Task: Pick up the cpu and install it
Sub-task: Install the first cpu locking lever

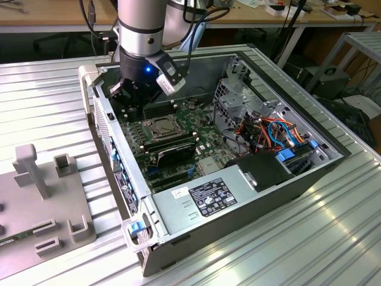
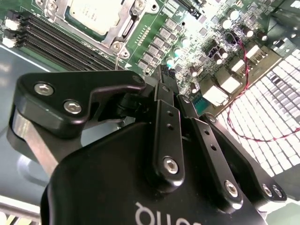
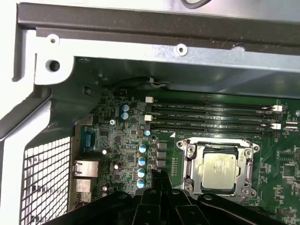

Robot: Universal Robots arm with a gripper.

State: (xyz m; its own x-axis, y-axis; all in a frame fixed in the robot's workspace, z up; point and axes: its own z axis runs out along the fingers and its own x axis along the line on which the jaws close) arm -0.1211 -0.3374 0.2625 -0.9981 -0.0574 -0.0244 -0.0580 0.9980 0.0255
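Seemingly empty, the black-fingered tool (image 3: 158, 176) is being held pressed together beside the flat silver-grey square cpu (image 3: 220, 167) lying socketed; level seating is being called for.

Vertical arm (image 1: 140, 30), fingers (image 2: 167, 117) pinched together

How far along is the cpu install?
Done: the cpu sits in the socket, with the metal frame around it. In hand: nothing; the gripper is shut and empty, over the motherboard beside the socket. Left: can't tell whether the socket is latched.
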